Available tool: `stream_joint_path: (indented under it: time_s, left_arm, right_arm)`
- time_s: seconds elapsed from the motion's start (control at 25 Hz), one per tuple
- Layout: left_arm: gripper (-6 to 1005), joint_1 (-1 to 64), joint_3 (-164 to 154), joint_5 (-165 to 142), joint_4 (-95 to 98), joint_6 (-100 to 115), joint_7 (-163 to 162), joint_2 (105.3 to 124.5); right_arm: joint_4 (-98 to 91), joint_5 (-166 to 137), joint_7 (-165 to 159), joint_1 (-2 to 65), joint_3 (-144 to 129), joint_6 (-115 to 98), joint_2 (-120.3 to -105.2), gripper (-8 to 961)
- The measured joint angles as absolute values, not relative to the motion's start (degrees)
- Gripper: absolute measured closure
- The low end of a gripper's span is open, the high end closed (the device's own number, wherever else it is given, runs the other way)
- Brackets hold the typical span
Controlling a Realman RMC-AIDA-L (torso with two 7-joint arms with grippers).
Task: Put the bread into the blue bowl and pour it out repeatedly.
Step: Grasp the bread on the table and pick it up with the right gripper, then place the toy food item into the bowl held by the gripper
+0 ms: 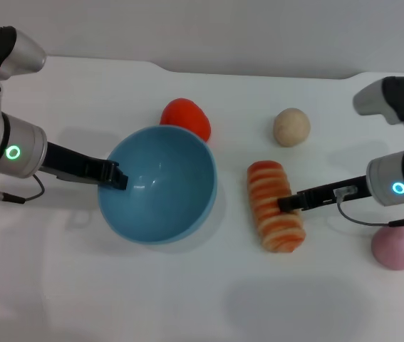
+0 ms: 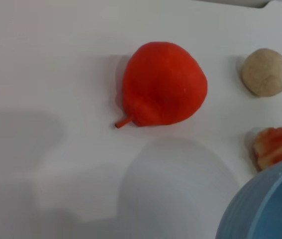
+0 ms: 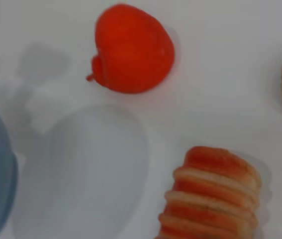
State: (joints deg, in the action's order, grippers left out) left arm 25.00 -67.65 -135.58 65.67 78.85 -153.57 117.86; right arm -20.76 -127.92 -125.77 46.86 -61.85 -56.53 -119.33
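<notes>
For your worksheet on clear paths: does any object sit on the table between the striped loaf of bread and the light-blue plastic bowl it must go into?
Nothing visible does. Only bare white table separates the orange-and-cream striped bread from the round light-blue plastic bowl. The red fruit toy and beige ball lie farther back.

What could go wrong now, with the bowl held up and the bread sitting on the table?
The left tool grips only the rim of the tilted blue bowl, so the bowl might slip or swing. The right tool reaches the bread at its side; a shallow hold could let the loaf roll away. The red toy fruit sits close behind the bowl and could get bumped.
</notes>
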Motion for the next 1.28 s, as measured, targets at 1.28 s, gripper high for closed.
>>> stream_joint_path:
  time_s: [1.28]
  left_arm:
    - [1000,32.1,-80.85,-135.8,59.21,80.91,-153.0,118.03]
  right_arm:
    - [-49.06,-97.08,-98.42,33.83,-77.12,-76.66,-118.95,862]
